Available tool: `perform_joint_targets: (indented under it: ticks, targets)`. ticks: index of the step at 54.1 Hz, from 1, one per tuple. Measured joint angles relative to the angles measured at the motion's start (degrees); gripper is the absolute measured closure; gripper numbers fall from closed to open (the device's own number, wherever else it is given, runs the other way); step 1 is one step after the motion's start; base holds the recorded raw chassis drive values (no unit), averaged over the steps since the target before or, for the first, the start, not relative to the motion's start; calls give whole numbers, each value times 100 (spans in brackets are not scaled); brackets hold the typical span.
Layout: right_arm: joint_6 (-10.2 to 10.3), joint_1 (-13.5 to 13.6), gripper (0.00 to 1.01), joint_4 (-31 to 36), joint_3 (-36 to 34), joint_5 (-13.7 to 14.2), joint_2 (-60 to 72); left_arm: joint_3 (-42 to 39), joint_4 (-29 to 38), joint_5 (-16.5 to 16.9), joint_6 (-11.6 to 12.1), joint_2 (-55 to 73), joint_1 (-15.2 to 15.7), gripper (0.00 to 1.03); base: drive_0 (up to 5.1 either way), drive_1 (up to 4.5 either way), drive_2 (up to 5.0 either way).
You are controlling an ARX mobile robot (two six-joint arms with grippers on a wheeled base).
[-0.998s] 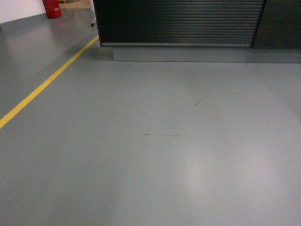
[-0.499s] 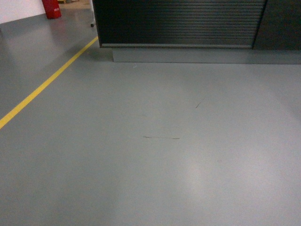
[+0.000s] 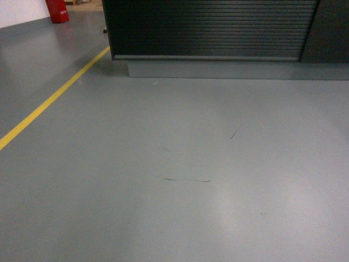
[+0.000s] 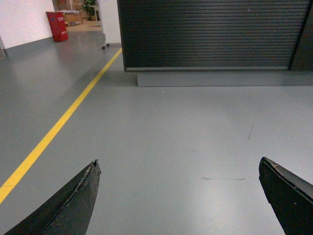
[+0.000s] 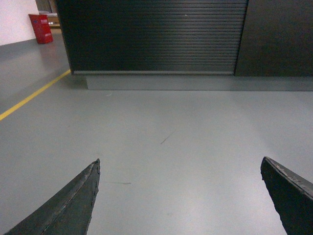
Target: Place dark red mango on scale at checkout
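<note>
Grey floor [image 3: 174, 164] fills nearly the whole head view, bare apart from a few dark scuff marks [image 3: 187, 179] near the middle. Across the top of the frame stands the checkout [image 3: 210, 30], its dark ribbed front panel sitting on a grey plinth [image 3: 218, 69]; only the face shows, the table top is cut off above the frame. A yellow line [image 3: 52, 101] slants from the upper left down to the left edge, and a red bin [image 3: 56, 10] sits in the far upper-left corner. Down at the bottom corners of the left wrist view, the left claw [image 4: 178, 196] hangs spread wide with nothing between its fingers, and the right claw [image 5: 180, 196] is the same in its own view, wide apart and empty. No dark red mango anywhere in these pictures, and no scale either, so neither can be placed from here. That is the worry: both claws are empty, so heading for the checkout without fruit achieves nothing. With the cameras pitched at the floor, the base could also run close to that plinth and bump it, or an arm could lift blind toward a top nobody can see.
</note>
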Motion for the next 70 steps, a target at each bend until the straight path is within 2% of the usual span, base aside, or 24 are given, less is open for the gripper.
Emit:
perform_joint_targets:
  ticks: [70]
  targets:
    - [0, 0, 3, -11, 0, 4, 0, 0, 15, 0, 0, 0, 0, 5, 3, 426, -419]
